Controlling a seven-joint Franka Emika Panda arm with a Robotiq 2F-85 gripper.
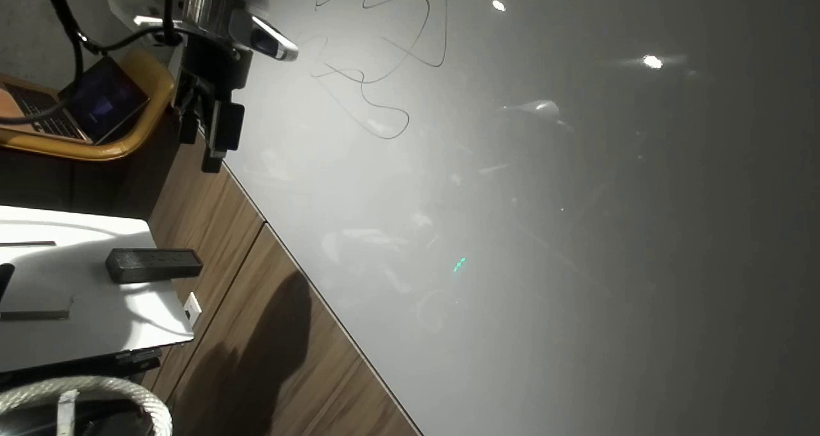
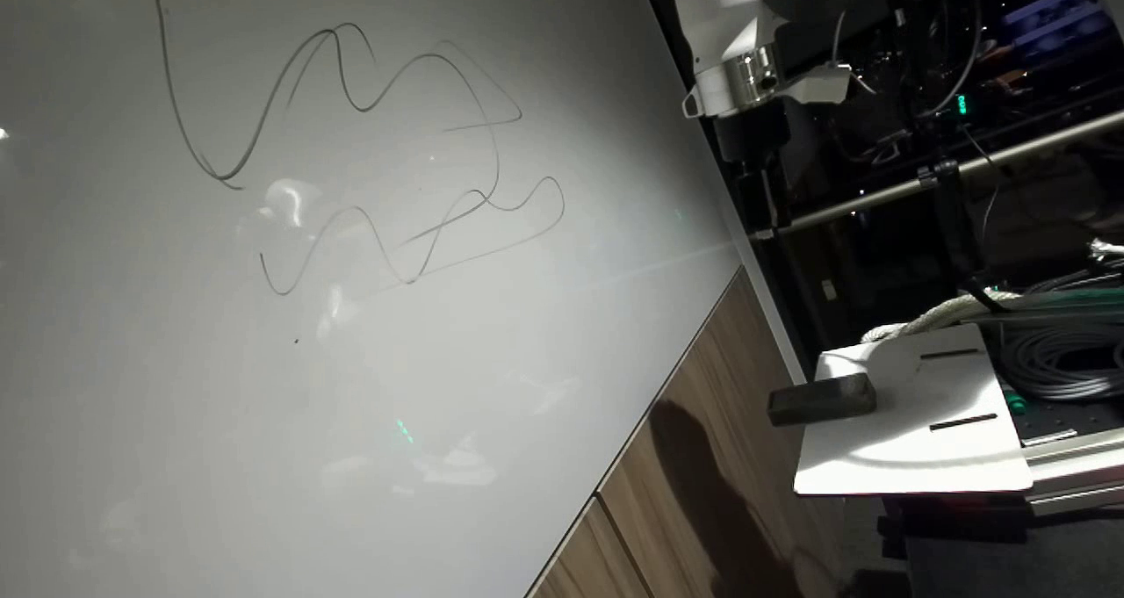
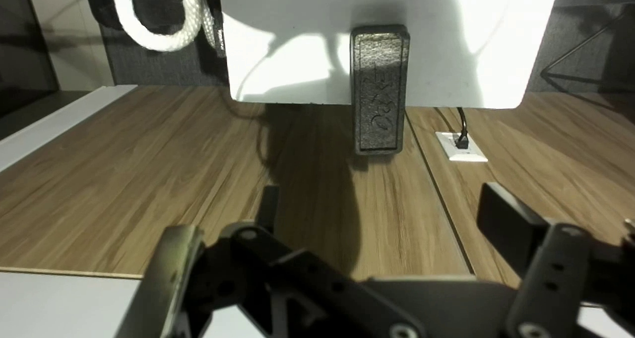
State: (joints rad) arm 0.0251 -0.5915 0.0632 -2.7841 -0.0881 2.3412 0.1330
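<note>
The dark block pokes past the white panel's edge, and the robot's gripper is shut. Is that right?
No, the gripper is open: the wrist view shows its fingers wide apart. The dark block does poke past the edge of the white panel.

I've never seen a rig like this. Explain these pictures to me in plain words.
This is a robot arm ending in a two-fingered gripper. Two pictures are taken from outside the robot; the third, from its wrist, looks out past the gripper. Both exterior views show curved dark lines on a glossy pale board. On a white plate lies a dark block, jutting over the edge. The gripper's jaws stand apart, and it holds nothing.
</note>
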